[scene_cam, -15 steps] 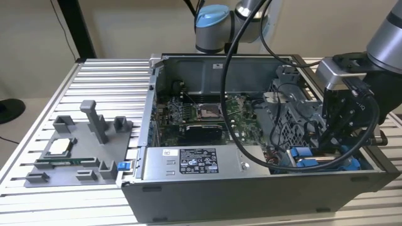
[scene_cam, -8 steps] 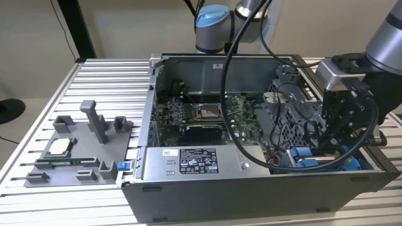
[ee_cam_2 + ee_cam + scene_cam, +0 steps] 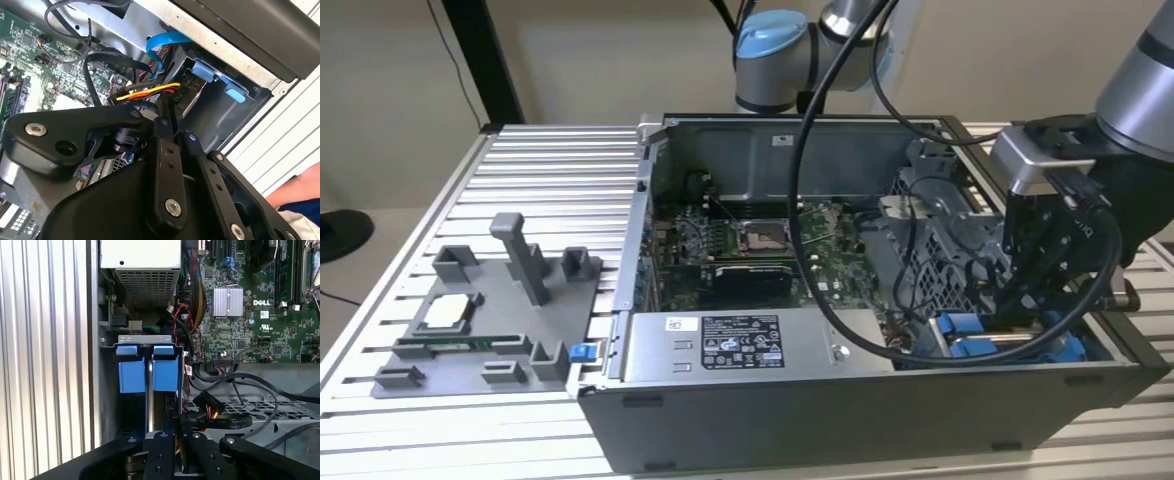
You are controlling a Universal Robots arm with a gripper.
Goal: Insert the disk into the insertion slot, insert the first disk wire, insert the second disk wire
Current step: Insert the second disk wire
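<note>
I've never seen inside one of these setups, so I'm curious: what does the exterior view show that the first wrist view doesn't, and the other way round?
The exterior view alone takes in the whole open computer case, the grey parts tray on the slatted table, and the arm reaching in.

The first wrist view alone looks closely at the two bright blue tabs and a silver heatsink.

Both share the green motherboard, the power supply box and black cables.

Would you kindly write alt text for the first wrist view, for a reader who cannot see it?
The gripper hangs over an open computer case, close to a black connector with coloured wires and beside two bright blue tabs at the drive bay. A green motherboard and a grey perforated metal cage lie beyond.
</note>
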